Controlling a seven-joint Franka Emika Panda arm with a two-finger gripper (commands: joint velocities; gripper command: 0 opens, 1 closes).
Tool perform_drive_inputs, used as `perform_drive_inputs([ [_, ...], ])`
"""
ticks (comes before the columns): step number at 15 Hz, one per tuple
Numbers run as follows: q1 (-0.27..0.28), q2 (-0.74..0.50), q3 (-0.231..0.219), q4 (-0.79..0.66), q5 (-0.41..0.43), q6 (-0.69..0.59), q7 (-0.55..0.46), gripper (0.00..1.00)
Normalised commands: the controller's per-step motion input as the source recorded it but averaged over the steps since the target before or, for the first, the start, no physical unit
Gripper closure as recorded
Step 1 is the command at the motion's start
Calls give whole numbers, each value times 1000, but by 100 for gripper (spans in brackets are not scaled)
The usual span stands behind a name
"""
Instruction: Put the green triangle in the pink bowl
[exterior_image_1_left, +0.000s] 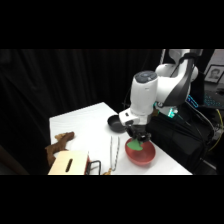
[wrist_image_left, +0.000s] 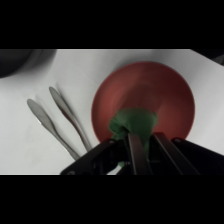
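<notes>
Nearest the side camera, at the table's (exterior_image_1_left: 85, 125) front edge, sits a pale tan box (exterior_image_1_left: 68, 163) with a dark slot in its face, and just left of it a brown, lumpy object (exterior_image_1_left: 58, 144). To the right of the box lie metal tongs (exterior_image_1_left: 114, 152), their two thin arms running away from the camera. Further right, near the table's right edge, stands the pink bowl (exterior_image_1_left: 142, 156). Directly over it hangs the gripper (exterior_image_1_left: 138, 142), holding the green triangle (exterior_image_1_left: 134, 146) just above or within the bowl's opening; whether the triangle touches the bowl cannot be told. Behind the gripper, just to its left near the table's back edge, sits a smaller black bowl (exterior_image_1_left: 115, 124).

From the wrist, the gripper's (wrist_image_left: 141, 142) fingers (wrist_image_left: 135, 150) rise from the bottom edge, narrowly set and clamped on the green triangle (wrist_image_left: 133, 123), which shows against the pink bowl's (wrist_image_left: 150, 90) inner floor. Left of the bowl, the tongs (wrist_image_left: 57, 120) lie on the white table (wrist_image_left: 30, 145), close beside its rim. A dark rounded edge of the black bowl (wrist_image_left: 22, 60) shows at the upper left corner.
</notes>
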Motion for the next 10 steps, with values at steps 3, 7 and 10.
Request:
perform_drive_inputs([
  [3,68,115,-4,-18,-118,244,152,95],
  [7,63,132,-23,16,-123,224,144,95],
  [10,72,112,-37,28,-129,193,145,95],
])
